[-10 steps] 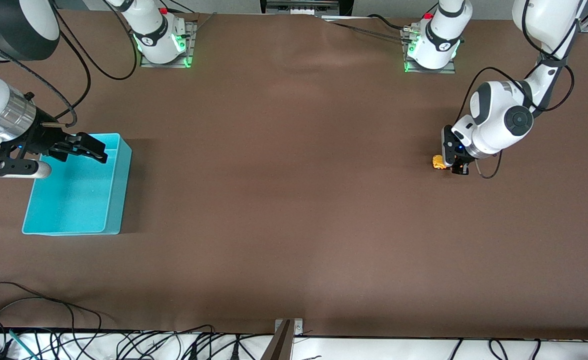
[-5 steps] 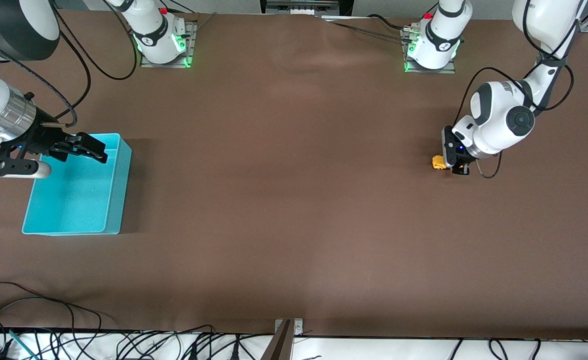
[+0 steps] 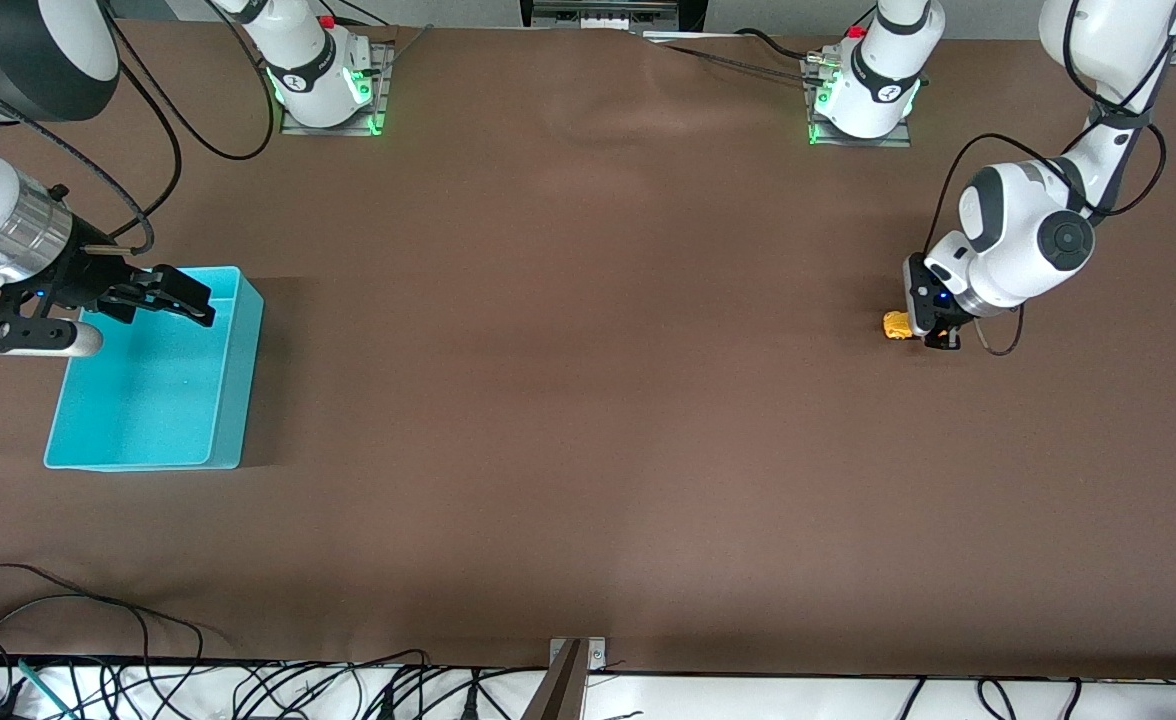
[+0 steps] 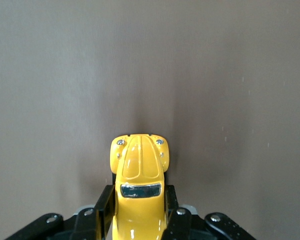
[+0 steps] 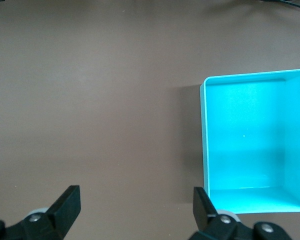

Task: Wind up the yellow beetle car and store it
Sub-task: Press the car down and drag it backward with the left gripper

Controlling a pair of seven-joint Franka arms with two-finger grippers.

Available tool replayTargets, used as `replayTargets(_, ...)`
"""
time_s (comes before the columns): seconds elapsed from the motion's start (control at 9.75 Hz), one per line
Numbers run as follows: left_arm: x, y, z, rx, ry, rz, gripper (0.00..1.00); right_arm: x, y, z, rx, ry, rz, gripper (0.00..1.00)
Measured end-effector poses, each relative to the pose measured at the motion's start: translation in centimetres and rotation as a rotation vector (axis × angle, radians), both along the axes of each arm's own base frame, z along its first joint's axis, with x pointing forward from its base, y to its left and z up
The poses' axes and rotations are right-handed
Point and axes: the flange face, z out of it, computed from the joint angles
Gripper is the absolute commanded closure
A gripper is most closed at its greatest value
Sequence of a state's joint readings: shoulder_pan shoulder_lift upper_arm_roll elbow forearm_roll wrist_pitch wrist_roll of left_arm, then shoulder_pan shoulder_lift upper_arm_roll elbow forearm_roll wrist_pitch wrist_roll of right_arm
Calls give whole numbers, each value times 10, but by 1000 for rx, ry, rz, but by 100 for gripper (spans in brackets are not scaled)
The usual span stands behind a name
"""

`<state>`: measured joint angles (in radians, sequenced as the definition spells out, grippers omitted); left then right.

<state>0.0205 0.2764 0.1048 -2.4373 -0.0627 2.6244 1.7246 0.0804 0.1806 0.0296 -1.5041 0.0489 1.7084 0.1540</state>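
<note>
The yellow beetle car sits on the brown table at the left arm's end. My left gripper is low at the table and shut on the car. In the left wrist view the car is clamped between both fingers, its hood poking out ahead of them. The turquoise bin stands at the right arm's end. My right gripper hangs open and empty over the bin's rim nearest the robots. In the right wrist view the bin lies beside the spread fingers.
The brown table surface spreads between bin and car. Cables lie along the table edge nearest the camera. Both arm bases stand at the table edge farthest from the camera.
My left gripper has slid the car along the table toward the left arm's end, away from the bin. The right arm has not moved.
</note>
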Motion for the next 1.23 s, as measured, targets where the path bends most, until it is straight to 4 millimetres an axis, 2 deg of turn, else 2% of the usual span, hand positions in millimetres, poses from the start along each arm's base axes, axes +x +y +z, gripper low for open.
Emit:
replayTargets(0.21, -3, 32, 0, 2, -9, -13, 100, 0, 0, 0, 0, 0, 0, 0)
replayTargets(0.62, -8, 79, 0, 22, -21, -3, 100, 0, 0, -1, 0, 1, -1, 0)
replayTargets(0.82, -8, 82, 0, 24, -21, -4, 100, 0, 0, -1, 0, 1, -1, 0)
replayTargets(0.92, -8, 82, 0, 24, -21, -4, 97, 0, 0, -1, 0, 1, -1, 0)
replayTargets(1.13, -8, 82, 0, 24, -21, -3, 57, 0, 0, -1, 0, 1, -1, 0)
replayTargets(1.23, -7, 83, 0, 24, -21, -3, 52, 0, 0, -1, 0, 1, -1, 0)
